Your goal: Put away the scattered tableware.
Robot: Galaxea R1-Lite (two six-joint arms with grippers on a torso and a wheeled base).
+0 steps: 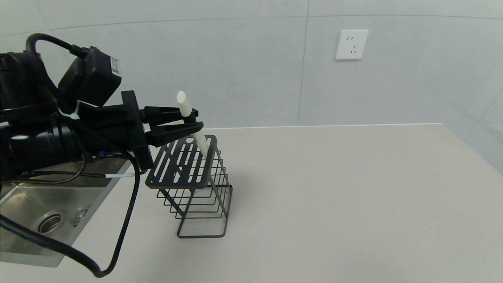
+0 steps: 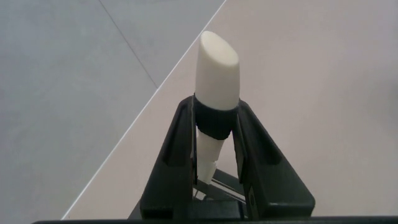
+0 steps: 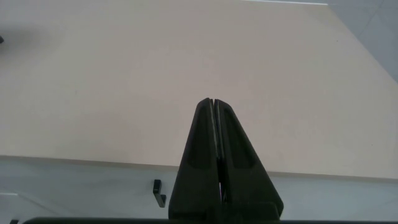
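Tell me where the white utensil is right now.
The white utensil is on the robot's left in the head view, clamped tilted in the left tool, its lower end at the slotted top of the black wire rack beside the sink.

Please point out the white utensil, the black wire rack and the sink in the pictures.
white utensil (image 1: 183, 103): head view, on its upper end.
black wire rack (image 1: 177, 184): head view, on the near edge of its slotted top.
sink (image 1: 21, 198): head view, on the bare steel basin.
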